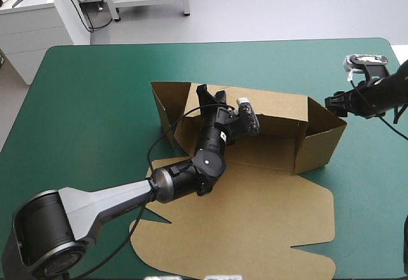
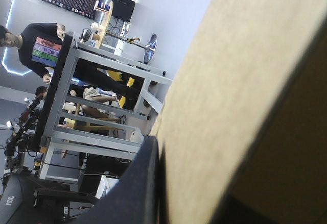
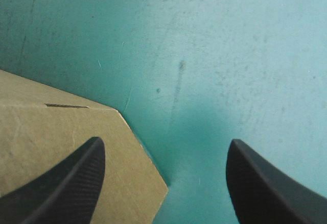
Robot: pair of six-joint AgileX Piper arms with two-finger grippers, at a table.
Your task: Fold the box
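On the table (image 1: 83,101), the brown box (image 1: 268,222) is standing half-built: walls raised, lid lying flat. My left end effector (image 1: 212,92) is clamping its back wall; my right end effector (image 3: 166,143) is hovering, fingers spread, beside a corner.

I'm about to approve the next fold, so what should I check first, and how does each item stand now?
1. Black-fingered left end effector clamped on the back wall of the brown cardboard box: ok.
2. Black-fingered right end effector open: ok.
3. Right end effector holding board: not ok; it hovers at the box's right end wall, gripping nothing.
4. Box's lid panel flat on the teal-green table cover: ok.
5. Walls locked at the corners: cannot tell.
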